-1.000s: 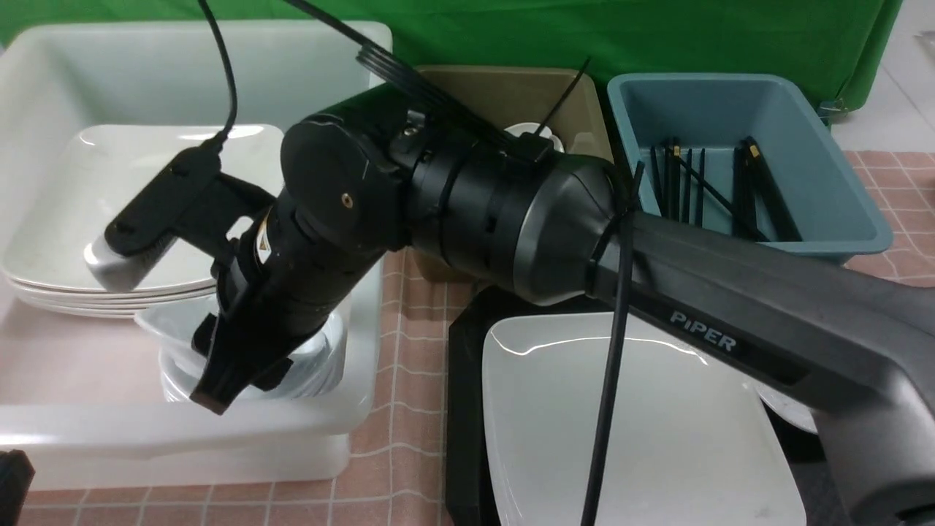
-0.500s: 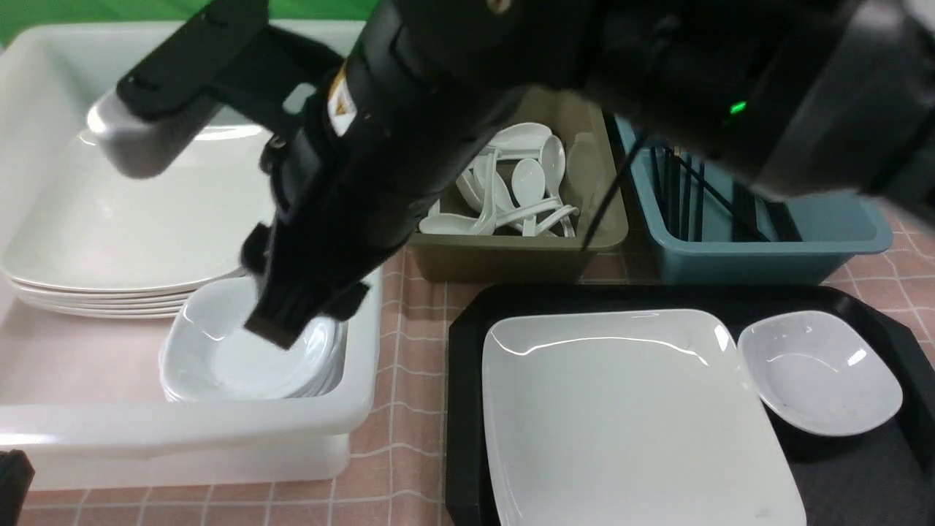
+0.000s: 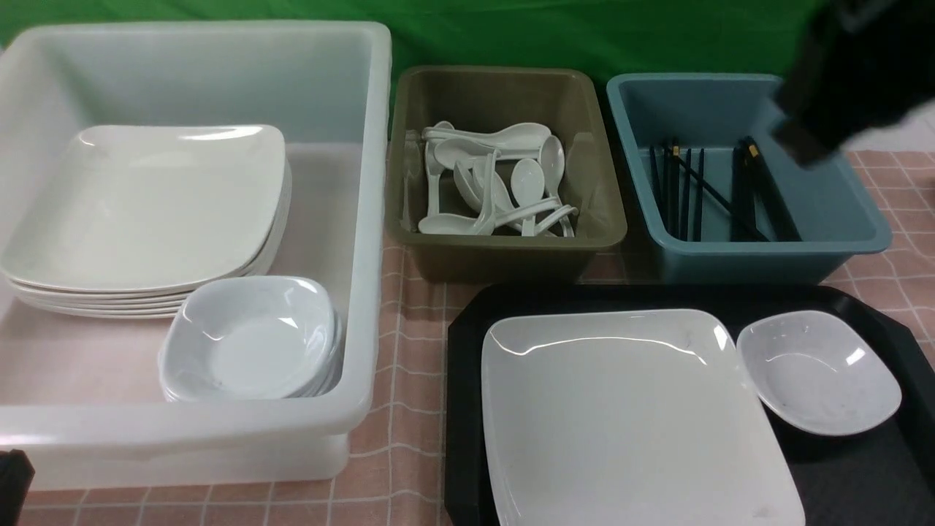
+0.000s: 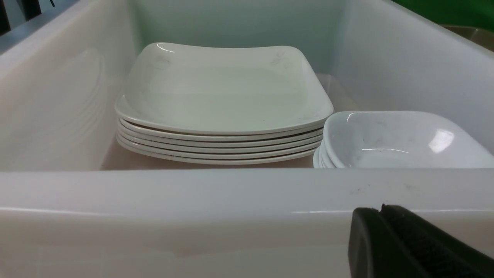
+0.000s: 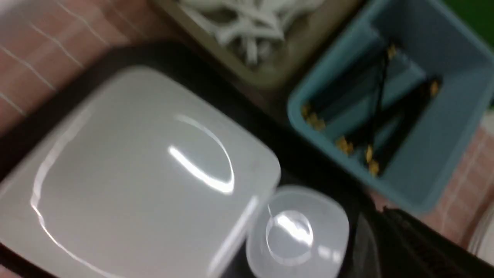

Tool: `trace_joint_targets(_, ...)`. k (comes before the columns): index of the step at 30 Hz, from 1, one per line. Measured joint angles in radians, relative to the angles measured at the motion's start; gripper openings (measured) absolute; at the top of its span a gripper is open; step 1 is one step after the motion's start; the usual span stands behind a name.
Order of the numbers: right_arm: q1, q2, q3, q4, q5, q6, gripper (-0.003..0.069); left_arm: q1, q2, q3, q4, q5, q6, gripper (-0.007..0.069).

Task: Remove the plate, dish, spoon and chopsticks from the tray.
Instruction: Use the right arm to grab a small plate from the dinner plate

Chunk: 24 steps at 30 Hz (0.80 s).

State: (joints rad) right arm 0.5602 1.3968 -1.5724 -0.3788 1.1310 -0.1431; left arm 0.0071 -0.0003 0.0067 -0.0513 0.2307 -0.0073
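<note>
1. The left gripper (image 4: 386, 231) sits low outside the white tub (image 3: 365, 219). It is pressed together.
2. The plate (image 3: 621, 416) lies on the tray (image 3: 464, 365), with the dish (image 3: 818, 372) right beside it.
3. The right gripper (image 3: 825, 124) is a blur up high, also shut. I think it should pinch the dish's rim gently and lift straight up.

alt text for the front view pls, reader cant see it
A black tray at lower right holds a large white plate and a small dish. Behind stand an olive tub of white spoons and a blue tub of black chopsticks; left, a white tub holds stacked plates and dishes.
</note>
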Motion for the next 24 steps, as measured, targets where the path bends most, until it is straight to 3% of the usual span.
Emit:
trace_joint_targets(2,-0.058,-0.030,0.102,0.001,-0.001,-0.006,0.0042,0.000,0.000,0.000,0.000,0.000,0.000,0.0004)
trace_joint_targets(3,-0.132,-0.050,0.253,0.002,-0.003,-0.016,0.0080,0.000,0.000,0.000,0.000,0.000,0.000,0.0004)
trace_joint_targets(5,-0.189,-0.050,0.414,0.006,-0.023,-0.022,0.0164,0.000,0.000,0.000,0.000,0.000,0.000,0.0004)
trace_joint_targets(7,-0.211,-0.041,0.529,0.009,-0.094,-0.023,0.0267,0.000,0.000,0.000,0.000,0.000,0.000,0.0004)
trace_joint_targets(8,-0.214,-0.040,0.555,0.008,-0.105,-0.023,0.0279,0.000,0.000,0.000,0.000,0.000,0.000,0.0004)
trace_joint_targets(9,-0.217,-0.029,0.624,0.006,-0.189,-0.028,0.0359,0.000,0.000,0.000,0.000,0.000,0.000,0.0004)
trace_joint_targets(12,-0.218,0.006,0.754,0.003,-0.393,-0.084,0.0481,0.000,0.000,0.000,0.000,0.000,0.000,0.0004)
trace_joint_targets(18,-0.218,0.087,0.822,-0.047,-0.618,-0.215,0.0498,0.000,0.000,0.000,0.000,0.000,0.000,0.0004)
trace_joint_targets(24,-0.218,0.171,0.822,-0.140,-0.724,-0.234,0.0489,0.000,0.000,0.000,0.000,0.000,0.000,0.0004)
